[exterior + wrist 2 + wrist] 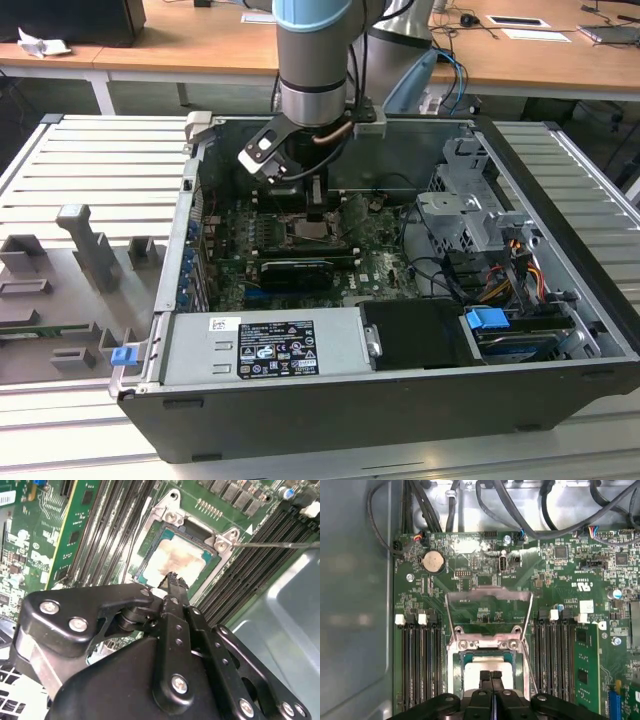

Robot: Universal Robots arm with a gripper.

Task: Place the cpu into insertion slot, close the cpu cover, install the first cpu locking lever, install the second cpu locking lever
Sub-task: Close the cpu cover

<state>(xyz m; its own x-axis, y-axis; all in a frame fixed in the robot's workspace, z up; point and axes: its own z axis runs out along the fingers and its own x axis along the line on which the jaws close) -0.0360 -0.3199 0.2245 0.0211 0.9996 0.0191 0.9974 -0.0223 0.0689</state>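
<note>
Slatted metal table (90, 170) with open computer case (300, 420): gripper (491, 675) fingers pressed together with nothing between, tips on or just above cpu (472, 667) seated in insertion slot (452, 667), cpu cover (487, 596) swung open beyond.

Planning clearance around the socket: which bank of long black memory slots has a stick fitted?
The bank holding the upright green memory stick, in its slot farthest from the silver-rimmed square socket. The opposite bank has bare slots.

Green board (555, 580); pale silver-grey cpu (176, 562) with brownish smears; silvery cpu cover (470, 595); black gripper (172, 579); dark grey case (300, 432); bright blue tab (487, 322).
</note>
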